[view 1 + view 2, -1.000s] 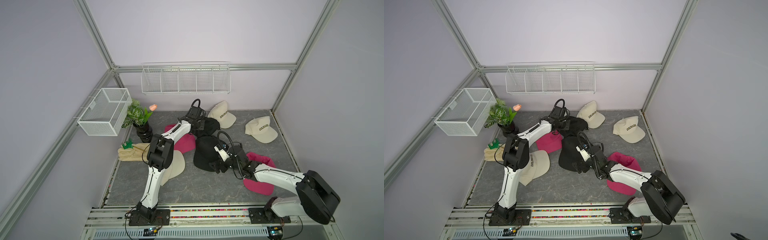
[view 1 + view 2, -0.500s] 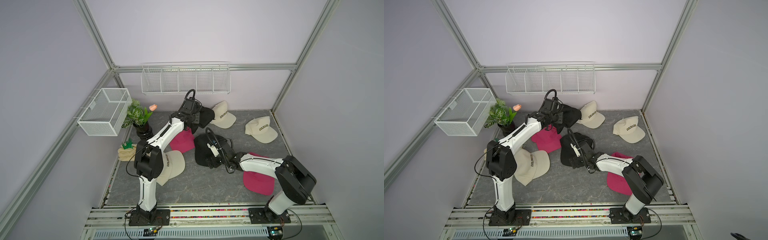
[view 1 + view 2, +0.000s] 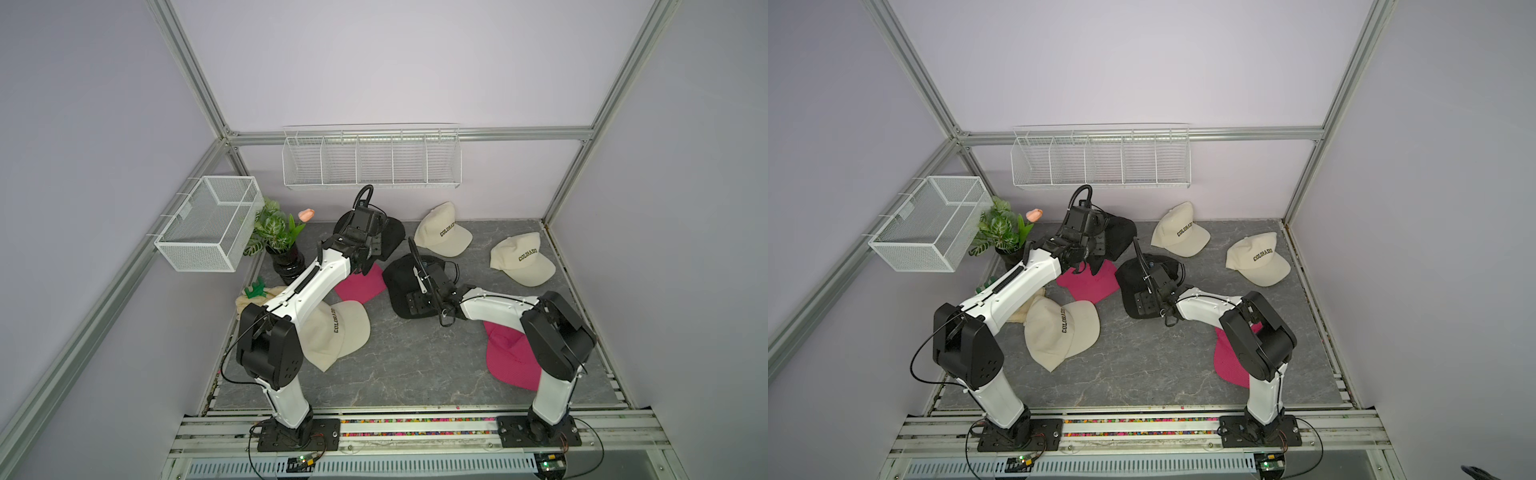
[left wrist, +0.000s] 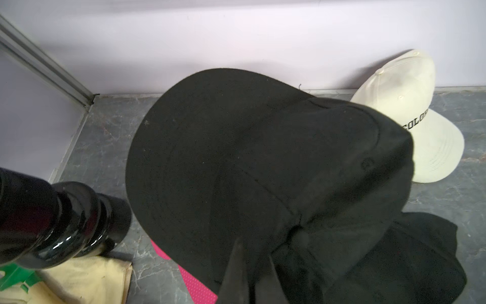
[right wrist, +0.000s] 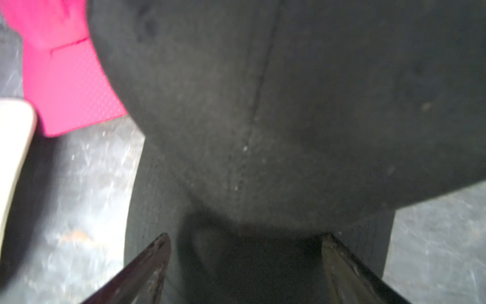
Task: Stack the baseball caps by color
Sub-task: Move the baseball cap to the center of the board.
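Even soft overhead light, faint shadows, both top views sharp with edge bowing, right wrist view blurred, dim

Over the last second the left arm (image 3: 309, 286) has swung up and to the left, carrying a black cap (image 4: 263, 163) pinched in its closed fingers (image 4: 236, 273); that cap, low among the others a second ago, now hangs clear of the table near the back corner, above the pink cap (image 3: 359, 284). The right arm (image 3: 494, 309) has pulled in, its elbow folding up close to its base, so more of the pink cap by the right arm (image 3: 509, 357) is hidden. Its gripper (image 5: 246, 265), fingers wide apart, now sits over the brim end of the black cap in the middle (image 3: 401, 282).
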